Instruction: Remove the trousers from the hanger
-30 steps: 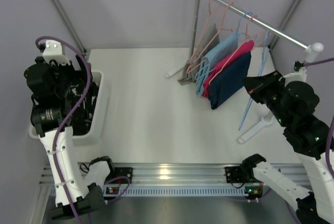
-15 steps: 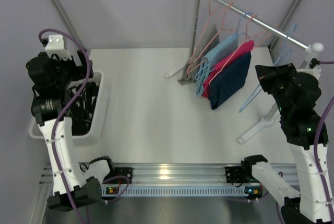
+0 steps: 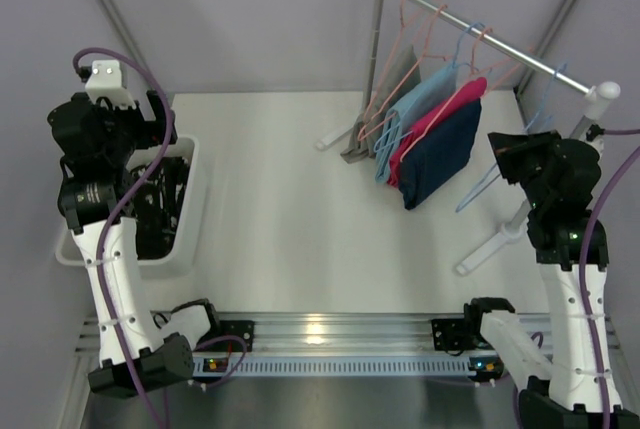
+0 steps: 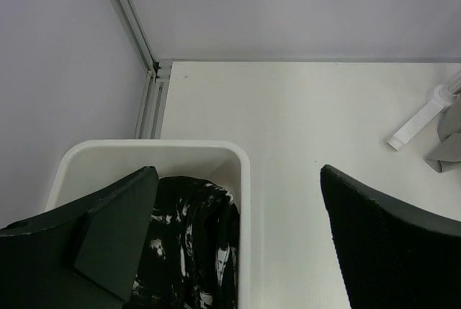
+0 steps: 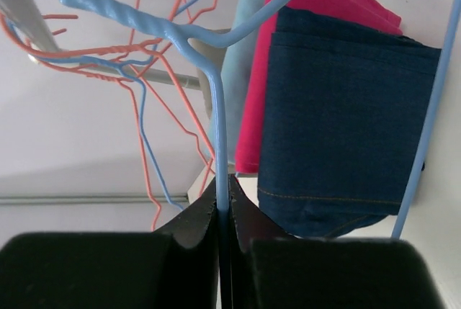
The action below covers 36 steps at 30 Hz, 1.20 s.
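Pinching the blue hanger by its wire, the right gripper has its jaws pressed tight beside the rail. The left gripper hovers spread wide over the white bin, where the black speckled trousers lie. The navy trousers and magenta trousers hang folded on the rail.

The left gripper hangs with its dark fingers spread wide above a white bin. Black trousers with white speckles lie crumpled inside it. On the white table, a rack foot shows at the right edge.
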Motion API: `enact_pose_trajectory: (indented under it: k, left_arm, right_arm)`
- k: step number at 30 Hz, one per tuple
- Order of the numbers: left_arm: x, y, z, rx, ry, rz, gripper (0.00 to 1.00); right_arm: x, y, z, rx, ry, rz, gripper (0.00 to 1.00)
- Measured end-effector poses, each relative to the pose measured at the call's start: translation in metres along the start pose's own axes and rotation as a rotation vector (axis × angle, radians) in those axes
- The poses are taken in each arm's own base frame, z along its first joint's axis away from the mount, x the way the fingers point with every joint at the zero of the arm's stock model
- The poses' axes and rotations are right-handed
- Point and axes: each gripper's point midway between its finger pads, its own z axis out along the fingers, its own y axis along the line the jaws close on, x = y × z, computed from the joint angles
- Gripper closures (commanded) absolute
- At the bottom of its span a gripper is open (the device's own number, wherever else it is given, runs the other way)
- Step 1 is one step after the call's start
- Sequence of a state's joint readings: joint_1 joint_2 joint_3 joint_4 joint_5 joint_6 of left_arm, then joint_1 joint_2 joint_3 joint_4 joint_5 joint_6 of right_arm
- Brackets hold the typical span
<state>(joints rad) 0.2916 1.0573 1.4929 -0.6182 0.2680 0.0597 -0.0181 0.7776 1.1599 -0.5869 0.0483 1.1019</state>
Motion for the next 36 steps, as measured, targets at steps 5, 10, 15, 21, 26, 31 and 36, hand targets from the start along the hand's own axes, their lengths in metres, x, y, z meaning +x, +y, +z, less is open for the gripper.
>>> enact_pose_trajectory:
  k: [5, 10, 15, 21, 26, 31, 36]
  left_arm:
    - [0.001, 0.001, 0.001, -0.004, 0.003, 0.01, 0.01]
    - [0.001, 0.002, 0.001, -0.003, 0.004, 0.014, 0.01]
    - [0.002, 0.001, 0.003, 0.002, 0.007, 0.01, 0.01]
    - [0.004, 0.0, 0.006, 0.006, 0.015, -0.012, 0.01]
    - [0.004, 0.0, 0.007, 0.007, 0.017, -0.018, 0.01]
    - [0.004, 0.0, 0.007, 0.007, 0.017, -0.021, 0.01]
    - [0.004, 0.0, 0.007, 0.006, 0.015, -0.024, 0.01]
  right_arm:
    - [0.006, -0.009, -0.001, 0.008, 0.019, 0.006, 0.7]
    - [0.007, 0.0, -0.019, -0.057, 0.026, -0.029, 0.57]
    - [0.007, 0.009, -0.04, -0.126, 0.024, -0.106, 0.31]
    - [-0.001, 0.018, -0.072, -0.189, -0.013, -0.22, 0.23]
    - [-0.006, 0.041, -0.103, -0.293, -0.032, -0.314, 0.23]
    - [-0.016, 0.073, -0.126, -0.388, -0.052, -0.38, 0.21]
    - [-0.015, 0.093, -0.134, -0.462, -0.027, -0.396, 0.27]
